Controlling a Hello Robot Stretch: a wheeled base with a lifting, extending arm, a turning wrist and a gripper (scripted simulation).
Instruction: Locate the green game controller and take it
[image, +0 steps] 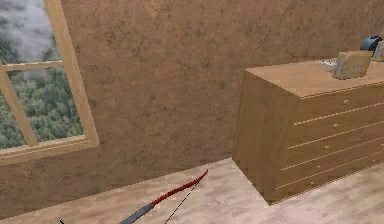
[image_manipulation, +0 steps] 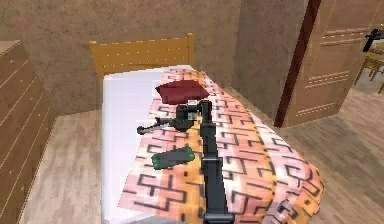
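Observation:
A small dark green, flat thing shaped like a game controller (image_manipulation: 172, 157) lies on the bed (image_manipulation: 125, 100), at the edge of the red-patterned blanket (image_manipulation: 250, 150). My arm's dark bar (image_manipulation: 212, 170) rises over the blanket just to its right. The gripper (image_manipulation: 152, 127) reaches left over the white sheet, a little farther up the bed than the green thing. I cannot tell whether the gripper holds anything. A dark red pillow (image_manipulation: 180, 92) lies beyond the gripper, toward the wooden headboard (image_manipulation: 140, 52).
A wooden dresser (image: 315, 125) stands at the forward view's right, with a tan box (image: 352, 64) and a dark round thing (image: 371, 43) on top. A window (image: 35, 75) is at the left; a long red-and-dark thing (image: 172, 195) lies on the floor. A wooden door (image_manipulation: 335, 60) stands right of the bed.

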